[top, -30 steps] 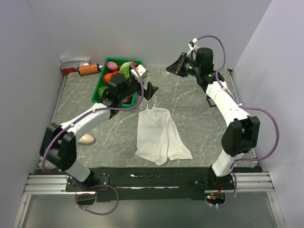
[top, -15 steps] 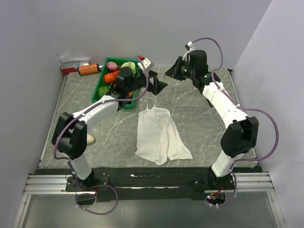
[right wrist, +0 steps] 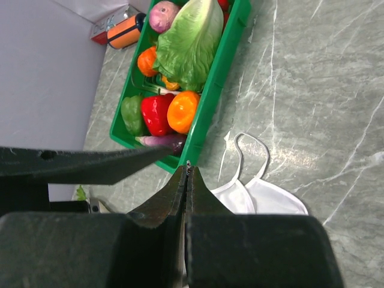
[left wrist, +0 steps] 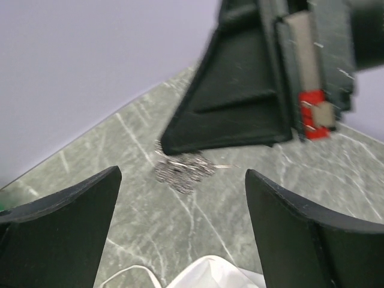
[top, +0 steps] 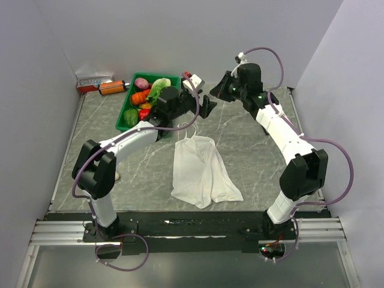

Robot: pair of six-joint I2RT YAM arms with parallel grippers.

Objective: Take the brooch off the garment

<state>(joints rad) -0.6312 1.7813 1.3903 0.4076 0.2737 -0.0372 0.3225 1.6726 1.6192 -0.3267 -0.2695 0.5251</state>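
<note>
Currently the green bin [right wrist: 221, 81] holds lettuce [right wrist: 186, 42], a red pepper [right wrist: 157, 114] and other veg, partly cut off. Brooch [left wrist: 182, 170] is blurred, clear of the garment [top: 201, 171] just beyond its straps, long axis across the left wrist view, at the tip of the pressed-together right gripper [right wrist: 187, 168]; can't tell if it's pinched. Left gripper [left wrist: 183, 174] gapes wide, empty.
</note>
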